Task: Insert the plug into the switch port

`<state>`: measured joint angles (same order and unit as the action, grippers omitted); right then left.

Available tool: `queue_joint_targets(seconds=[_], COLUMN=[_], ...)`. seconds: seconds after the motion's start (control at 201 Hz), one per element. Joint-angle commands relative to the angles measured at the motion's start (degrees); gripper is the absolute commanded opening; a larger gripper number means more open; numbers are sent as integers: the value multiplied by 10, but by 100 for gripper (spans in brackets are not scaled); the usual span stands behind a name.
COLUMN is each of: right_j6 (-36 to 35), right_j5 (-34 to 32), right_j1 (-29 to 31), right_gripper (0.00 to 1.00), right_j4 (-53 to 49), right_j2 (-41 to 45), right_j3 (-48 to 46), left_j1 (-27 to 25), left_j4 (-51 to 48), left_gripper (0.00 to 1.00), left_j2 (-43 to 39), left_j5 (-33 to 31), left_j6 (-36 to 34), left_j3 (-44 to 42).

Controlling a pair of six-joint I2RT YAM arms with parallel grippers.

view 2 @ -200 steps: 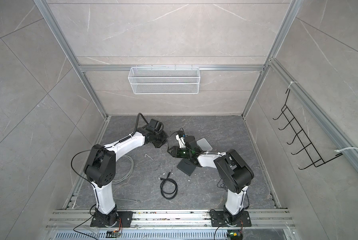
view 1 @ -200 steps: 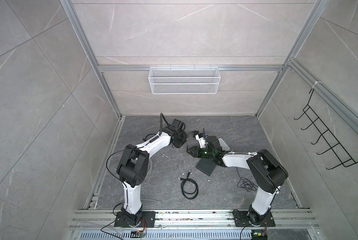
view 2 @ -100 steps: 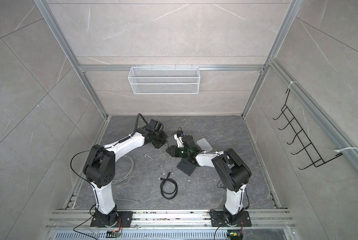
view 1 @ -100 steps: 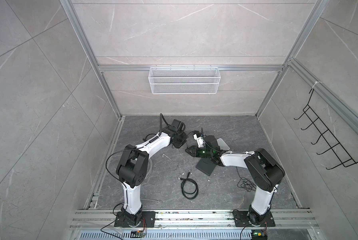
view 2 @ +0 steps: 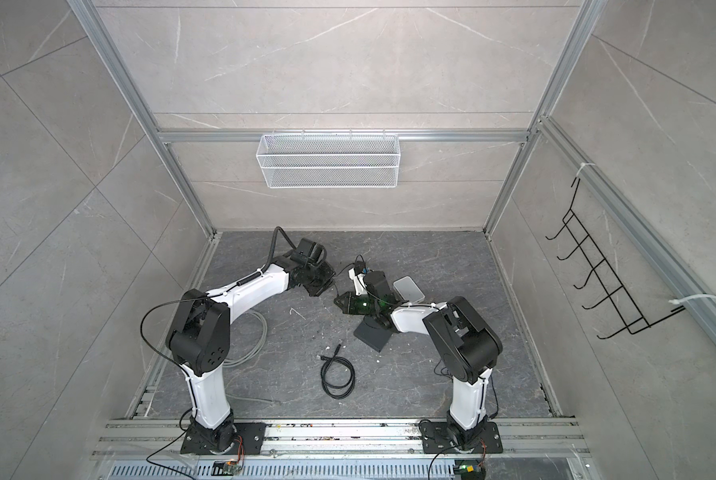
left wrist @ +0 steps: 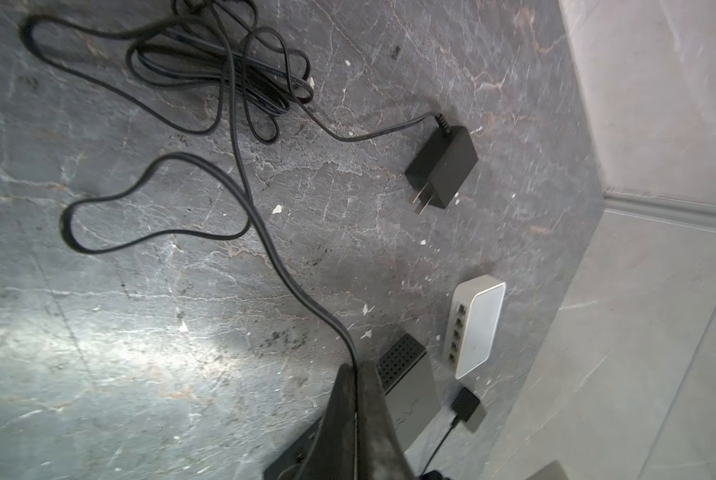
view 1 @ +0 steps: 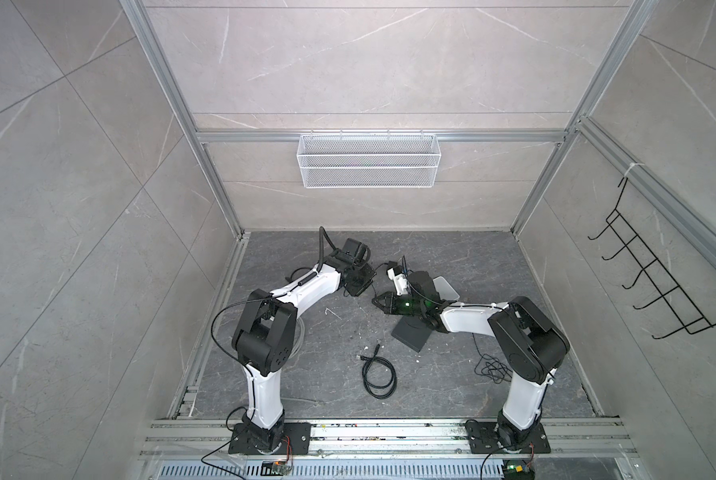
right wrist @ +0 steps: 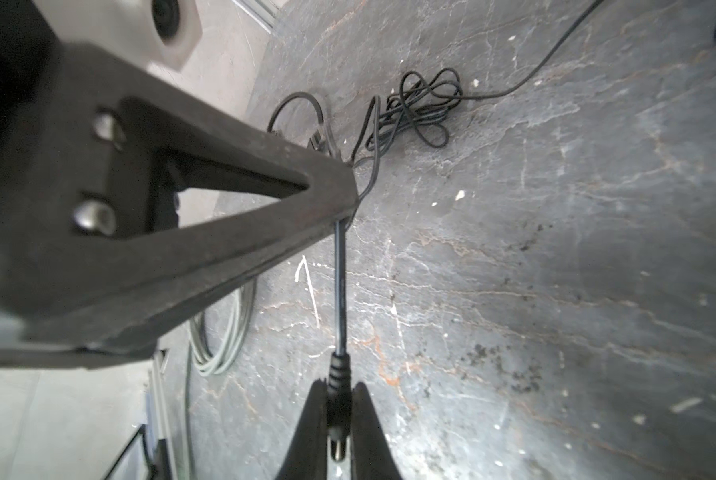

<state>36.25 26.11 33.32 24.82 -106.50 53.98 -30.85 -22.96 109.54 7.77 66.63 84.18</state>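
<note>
My right gripper (right wrist: 339, 395) is shut on the black barrel plug (right wrist: 339, 409), whose metal tip pokes out behind the fingertips. The plug's thin black cable (right wrist: 340, 291) runs straight to my left gripper (right wrist: 348, 199), which is shut on it a short way along. In the left wrist view the left gripper (left wrist: 357, 368) pinches that cable (left wrist: 289, 274). The white switch (left wrist: 476, 328) lies flat with its row of ports facing this way. In both top views the switch (view 1: 445, 288) (view 2: 409, 289) sits just behind the right wrist, and the two grippers (view 1: 364, 286) (view 1: 380, 301) meet mid-floor.
The cable's black power adapter (left wrist: 441, 166) lies on the floor with loose cable loops (left wrist: 223, 70). A dark grey flat box (view 1: 412, 332) lies under the right forearm. Nearer the front is a coiled black cable (view 1: 379, 374). A wire basket (view 1: 368, 160) hangs on the back wall.
My right gripper has closed on the plug and edged slightly left toward the left gripper. The left arm has barely moved.
</note>
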Motion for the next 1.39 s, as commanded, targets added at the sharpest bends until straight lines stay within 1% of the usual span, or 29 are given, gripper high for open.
queue_joint_targets(seconds=[0.0, 0.075, 0.124, 0.184, 0.204, 0.249, 0.299, 0.368, 0.423, 0.473, 0.518, 0.567, 0.617, 0.712, 0.776, 0.856, 0.946, 1.12, 1.269, 1.389], right_j6=[-98, -176, -226, -283, -301, -346, -381, -424, -443, -452, -456, -460, -463, -456, -456, -471, -488, -503, -520, -562], right_j5=[-10, 9, 24, 45, 52, 71, 81, 98, 115, 128, 143, 161, 179, 214, 238, 245, 247, 273, 288, 285], right_j1=[1, -1, -2, -2, -2, -3, -3, -6, -10, -15, -21, -28, -35, -54, -63, -65, -68, -78, -96, -99], right_gripper=[3, 3, 2, 3, 3, 4, 4, 3, 3, 3, 3, 3, 3, 3, 4, 3, 3, 3, 3, 3], right_j4=[-101, -176, -239, -314, -337, -389, -433, -485, -514, -528, -539, -549, -560, -559, -563, -590, -631, -663, -691, -756], right_j2=[35, 45, 47, 45, 44, 41, 38, 32, 27, 22, 19, 15, 14, 18, 20, 16, 4, -1, -11, -33], right_j3=[14, 34, 58, 86, 96, 120, 140, 164, 180, 188, 196, 204, 212, 216, 219, 232, 254, 274, 294, 328], left_j1=[15, 25, 30, 32, 32, 28, 27, 30, 37, 42, 43, 43, 43, 43, 43, 41, 34, 28, 28, 29], left_j4=[-33, -57, -83, -164, -198, -262, -288, -256, -205, -160, -128, -85, -47, 28, 51, 65, 88, 86, 35, -1], left_gripper=[21, 31, 35, 38, 38, 38, 38, 39, 41, 42, 42, 43, 43, 43, 41, 40, 39, 38, 37, 37], left_j2=[-40, -50, -54, -46, -41, -38, -47, -77, -102, -120, -133, -147, -160, -173, -170, -157, -142, -114, -94, -87], left_j5=[14, 37, 62, 87, 89, 68, 39, 8, 13, 43, 85, 125, 172, 236, 274, 311, 318, 334, 374, 401], left_j6=[-54, -132, -211, -341, -398, -503, -607, -725, -798, -855, -905, -946, -967, -972, -985, -992, -998, -1013, -1035, -1049], left_j3=[7, 13, 29, 79, 98, 131, 133, 89, 43, 5, -22, -50, -75, -114, -129, -130, -128, -105, -78, -62])
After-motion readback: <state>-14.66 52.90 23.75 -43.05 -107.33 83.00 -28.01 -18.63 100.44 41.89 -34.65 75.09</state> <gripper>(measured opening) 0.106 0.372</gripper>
